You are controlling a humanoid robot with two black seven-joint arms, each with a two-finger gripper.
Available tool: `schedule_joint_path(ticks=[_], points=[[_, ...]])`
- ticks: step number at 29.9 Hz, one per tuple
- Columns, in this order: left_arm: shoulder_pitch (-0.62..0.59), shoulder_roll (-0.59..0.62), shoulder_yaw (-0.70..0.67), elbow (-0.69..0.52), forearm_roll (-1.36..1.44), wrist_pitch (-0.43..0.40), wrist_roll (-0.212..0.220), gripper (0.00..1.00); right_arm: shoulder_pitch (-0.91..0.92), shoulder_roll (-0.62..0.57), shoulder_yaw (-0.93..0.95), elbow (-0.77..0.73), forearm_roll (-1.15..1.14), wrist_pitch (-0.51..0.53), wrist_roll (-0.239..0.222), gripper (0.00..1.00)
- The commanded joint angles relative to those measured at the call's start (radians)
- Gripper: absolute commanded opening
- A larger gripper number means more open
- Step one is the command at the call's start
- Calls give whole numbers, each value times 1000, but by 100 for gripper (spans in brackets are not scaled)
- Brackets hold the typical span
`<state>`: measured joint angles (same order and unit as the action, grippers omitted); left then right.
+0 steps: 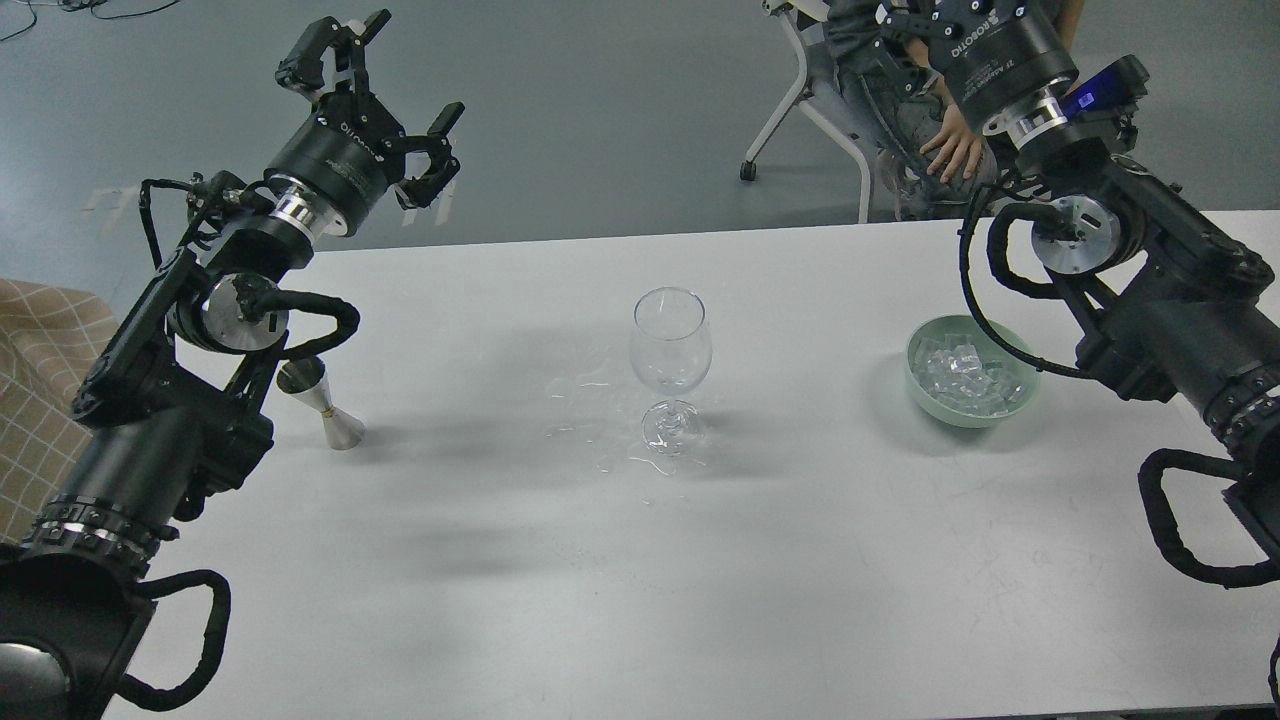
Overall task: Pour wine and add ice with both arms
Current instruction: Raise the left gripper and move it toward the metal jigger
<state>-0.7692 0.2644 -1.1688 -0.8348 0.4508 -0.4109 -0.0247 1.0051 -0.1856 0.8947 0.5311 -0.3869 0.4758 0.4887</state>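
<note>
As both arms were raised off the worktop (700, 600), no grasp could be seen yet. Left tool (385, 95): fingers spread wide, empty, held high above jigger. Right tool (960, 15): tips cut off by frame edge, state can't tell. Wine glass (671, 365): clear, round bowl, thin stem, stood centre, prob. placed within reach of both arms; looked empty. Jigger (325, 405): steel, hourglass shape, left side; wine inside not visible. Ice (968, 378): clear cubes heaped in pale green bowl (925, 395), right side.

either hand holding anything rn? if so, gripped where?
Left hand: open, empty, raised above the table's far edge. Right hand: fingers cut off by the frame edge, so cannot tell.
</note>
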Motion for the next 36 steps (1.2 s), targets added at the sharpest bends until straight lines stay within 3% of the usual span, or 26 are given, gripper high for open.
schedule_joint_path(ticks=[1, 21, 29, 33, 36], points=[[-2, 3, 1, 0, 0, -2, -1, 98, 0, 0, 3, 6, 0, 0, 0, 100], [7, 16, -12, 11, -17, -8, -14, 98, -25, -28, 0, 21, -3, -19, 0, 100], [5, 56, -5, 11, -18, 6, 9, 98, -6, -55, 0, 15, -3, -14, 0, 100], [-12, 50, -11, 14, -15, 18, -3, 98, -14, -54, 0, 17, -3, -14, -41, 100], [-13, 50, -9, 17, -15, 26, -6, 98, -20, -52, -2, 20, -3, -8, -42, 100]])
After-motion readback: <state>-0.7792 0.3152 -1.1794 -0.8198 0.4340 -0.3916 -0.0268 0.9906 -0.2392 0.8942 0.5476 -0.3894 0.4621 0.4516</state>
